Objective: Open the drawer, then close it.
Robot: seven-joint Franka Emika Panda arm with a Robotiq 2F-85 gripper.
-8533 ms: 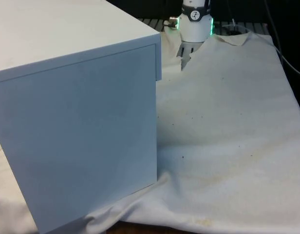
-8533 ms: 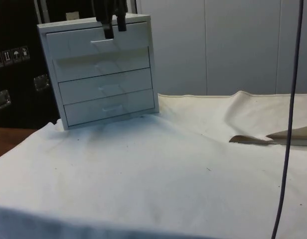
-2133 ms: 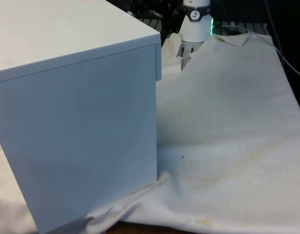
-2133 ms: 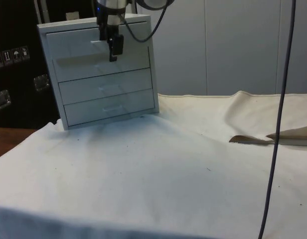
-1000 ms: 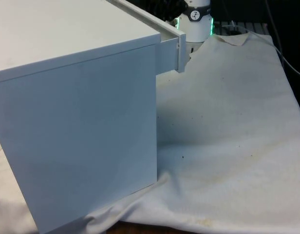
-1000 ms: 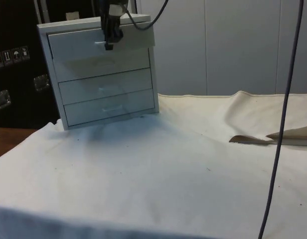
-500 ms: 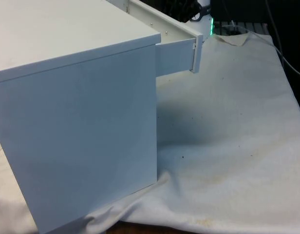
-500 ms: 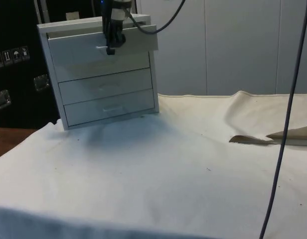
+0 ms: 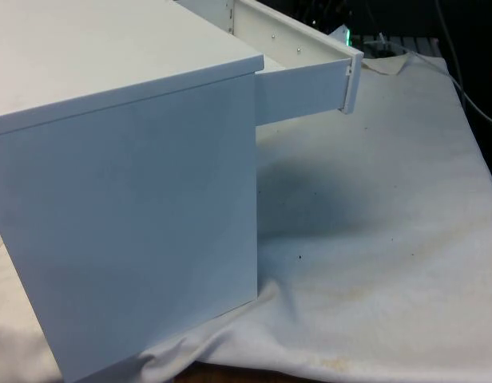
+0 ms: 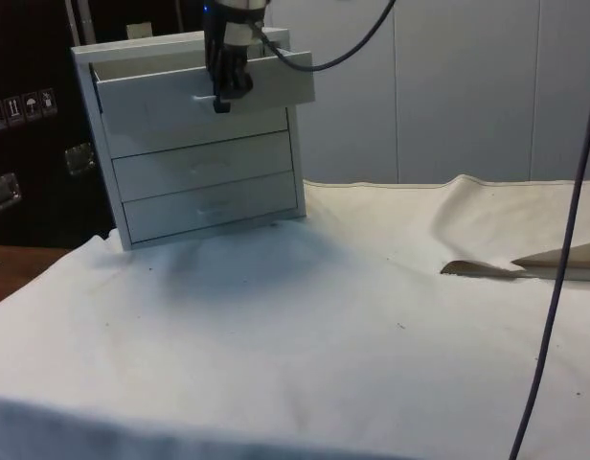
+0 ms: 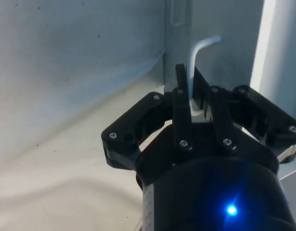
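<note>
A white chest of drawers (image 10: 204, 182) stands at the far end of the table in the side view, and turns a plain side (image 9: 126, 199) to the front view. Its top drawer (image 10: 161, 101) is pulled partly out, and in the front view the drawer (image 9: 302, 88) juts towards the front view's right. My black gripper (image 10: 221, 99) hangs in front of the drawer's face, shut on its thin white handle (image 10: 204, 97). In the wrist view the bent handle bar (image 11: 198, 50) passes between the fingertips of the gripper (image 11: 191, 84).
The lower drawers (image 10: 209, 163) are shut. A white cloth (image 10: 305, 345) covers the table, with a folded edge and a brownish flap (image 10: 487, 269) at the side view's right. A dark cable (image 10: 554, 287) hangs down near that side.
The top drawer has slid further out of the chest over the last second, and my gripper has moved away from the chest with the handle in its grip.
</note>
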